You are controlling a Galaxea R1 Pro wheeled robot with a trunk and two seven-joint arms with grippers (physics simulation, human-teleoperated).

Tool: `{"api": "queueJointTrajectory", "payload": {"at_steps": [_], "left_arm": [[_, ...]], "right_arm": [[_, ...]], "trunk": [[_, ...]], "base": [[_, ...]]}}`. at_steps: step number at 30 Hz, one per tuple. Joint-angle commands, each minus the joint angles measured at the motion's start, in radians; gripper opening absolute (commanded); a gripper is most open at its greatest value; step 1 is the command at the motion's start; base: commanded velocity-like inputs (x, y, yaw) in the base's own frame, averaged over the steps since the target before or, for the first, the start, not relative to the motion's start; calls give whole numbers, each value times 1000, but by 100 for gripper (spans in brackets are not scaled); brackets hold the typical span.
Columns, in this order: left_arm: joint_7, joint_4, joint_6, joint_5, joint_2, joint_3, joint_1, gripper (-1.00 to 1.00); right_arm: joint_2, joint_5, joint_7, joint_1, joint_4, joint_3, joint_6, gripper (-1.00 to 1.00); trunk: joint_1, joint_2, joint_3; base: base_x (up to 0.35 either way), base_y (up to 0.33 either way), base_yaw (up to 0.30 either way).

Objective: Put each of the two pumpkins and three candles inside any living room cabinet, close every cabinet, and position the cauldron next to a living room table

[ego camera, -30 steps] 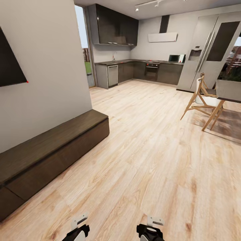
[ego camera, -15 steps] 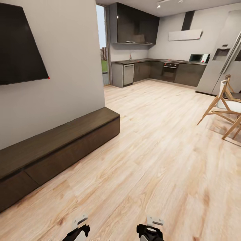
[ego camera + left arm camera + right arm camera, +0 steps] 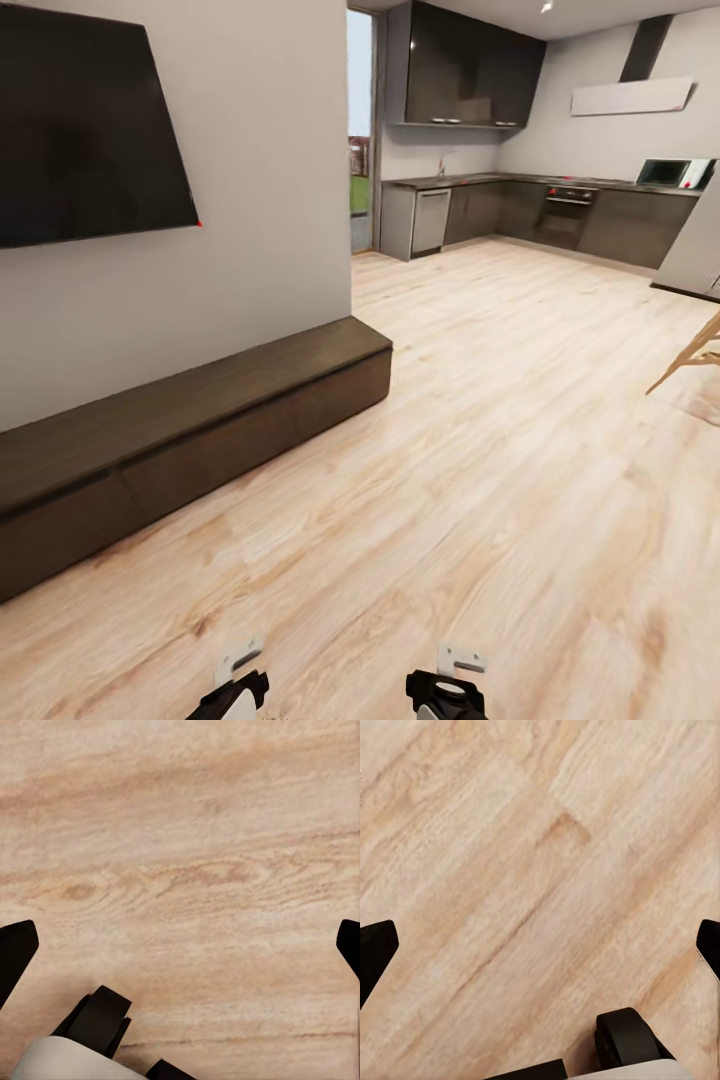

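Note:
The long, low dark brown cabinet [image 3: 200, 420] runs along the white wall at the left of the head view, with all its drawer fronts flush and shut. The pumpkins, candles and cauldron are out of view. My left gripper [image 3: 180, 945] hangs over bare wood floor, open, its black fingertips [image 3: 15, 952] far apart with nothing between them. My right gripper [image 3: 540, 945] is the same, open above the floor. Both wrists peek in at the head view's bottom edge, the left wrist [image 3: 232, 690] and the right wrist [image 3: 447, 690].
A black TV [image 3: 90, 130] hangs on the wall above the cabinet. Grey kitchen cabinets [image 3: 520, 210] and an oven line the far wall, beside a doorway [image 3: 360, 150]. A wooden chair leg [image 3: 690, 360] pokes in at the right edge. Light wood floor [image 3: 480, 450] stretches ahead.
The camera has turned left: cabinet, TV and kitchen have slid rightward in the picture, and the chair and table have mostly left at the right. The grippers hold the same pose.

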Motion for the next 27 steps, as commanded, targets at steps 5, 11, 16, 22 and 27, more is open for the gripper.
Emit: {"api": "queueJointTrajectory", "payload": {"at_steps": [5, 11, 16, 22, 27], "left_arm": [[10, -2, 5, 4, 1, -8, -1, 100], [10, -2, 5, 4, 1, -8, -1, 100], [10, -2, 5, 4, 1, -8, -1, 100], [10, -2, 4, 4, 1, -8, -1, 100], [9, -1, 4, 5, 2, -8, -1, 100]], "right_arm": [[-1, -3, -7, -1, -2, 5, 6, 100], [-2, -3, -7, -1, -2, 5, 6, 100], [-2, -3, -7, -1, -2, 5, 6, 100], [-2, -3, -7, -1, -2, 5, 6, 100], [-2, -3, -7, -1, -2, 5, 6, 100]], "trunk": [[0, 0, -3], [0, 0, -7], [0, 0, -9], [0, 0, -12], [0, 0, -15]], "base": [[100, -186, 293], [174, -165, 293], [59, -97, 293], [6, -10, 293], [0, -1, 293]]}}
